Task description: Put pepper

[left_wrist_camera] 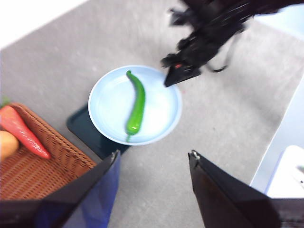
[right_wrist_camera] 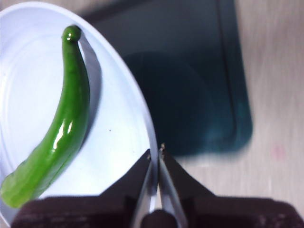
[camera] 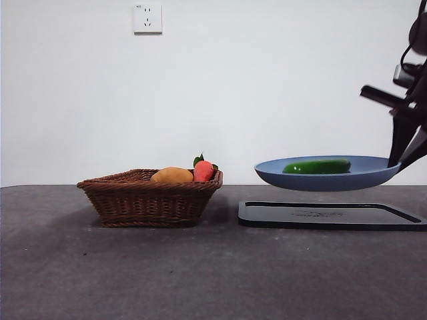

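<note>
The glossy green pepper [camera: 317, 167] lies in the blue plate [camera: 360, 179]. The plate hangs level in the air above the dark tray [camera: 330, 215]. My right gripper [camera: 399, 165] is shut on the plate's right rim and holds it up. In the right wrist view the jaws pinch the rim [right_wrist_camera: 151, 156] with the pepper [right_wrist_camera: 61, 128] lying across the plate [right_wrist_camera: 118, 118]. The left wrist view shows the pepper [left_wrist_camera: 137, 102] in the plate [left_wrist_camera: 161, 109] from above, with the right gripper [left_wrist_camera: 173, 78] at its edge. My left gripper [left_wrist_camera: 154, 159] is open, empty, high above the table.
A wicker basket [camera: 143, 200] stands left of the tray, holding a yellow-orange fruit [camera: 171, 175] and a red-orange fruit with green leaves [camera: 203, 170]. The basket [left_wrist_camera: 42, 161] also shows in the left wrist view. A wall socket [camera: 147, 18] is on the wall behind.
</note>
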`<move>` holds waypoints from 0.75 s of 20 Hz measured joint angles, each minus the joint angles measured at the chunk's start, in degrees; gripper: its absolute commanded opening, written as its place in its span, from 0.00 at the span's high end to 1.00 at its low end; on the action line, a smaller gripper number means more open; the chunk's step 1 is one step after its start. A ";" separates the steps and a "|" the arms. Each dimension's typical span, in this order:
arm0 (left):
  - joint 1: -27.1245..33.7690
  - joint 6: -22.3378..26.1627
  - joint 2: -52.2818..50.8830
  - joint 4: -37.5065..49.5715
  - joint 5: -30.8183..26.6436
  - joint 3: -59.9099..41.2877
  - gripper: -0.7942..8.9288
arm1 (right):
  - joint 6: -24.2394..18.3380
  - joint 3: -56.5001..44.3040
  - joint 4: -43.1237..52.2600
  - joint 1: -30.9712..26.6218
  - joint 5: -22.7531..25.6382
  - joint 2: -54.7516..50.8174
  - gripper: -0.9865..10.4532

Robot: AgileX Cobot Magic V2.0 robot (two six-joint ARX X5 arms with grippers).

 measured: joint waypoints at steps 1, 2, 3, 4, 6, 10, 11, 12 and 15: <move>0.00 0.00 -1.18 0.00 -0.02 0.00 0.65 | 0.02 0.98 1.11 -0.22 0.00 1.84 0.91; 0.00 0.02 -2.49 0.00 -0.02 0.00 0.65 | 0.17 1.99 2.03 -0.33 -0.02 4.02 0.91; 0.00 0.02 -3.37 0.00 -0.02 0.00 0.65 | 0.20 2.49 2.99 -0.35 -0.02 5.68 0.91; 0.00 0.02 -4.11 0.00 -0.07 0.00 0.65 | 0.20 2.54 4.35 -0.33 -0.07 7.37 0.91; 0.00 0.04 -4.61 -0.28 -0.59 0.00 0.65 | 0.22 2.56 6.03 -0.33 -0.11 9.92 0.91; 0.00 0.07 -4.55 -1.20 -0.87 0.00 0.65 | 0.39 2.64 8.96 -0.33 -0.24 10.93 0.91; 0.00 0.07 -4.55 -1.20 -0.87 0.00 0.65 | 0.39 2.67 9.09 -0.33 -0.11 10.97 0.91; 0.00 0.07 -4.55 -1.18 -0.87 0.00 0.65 | 0.33 2.67 9.07 -0.33 -0.09 10.99 0.91; 0.00 0.09 -4.55 -1.20 -0.87 0.00 0.65 | 0.15 2.67 9.09 -0.33 -0.11 11.08 0.88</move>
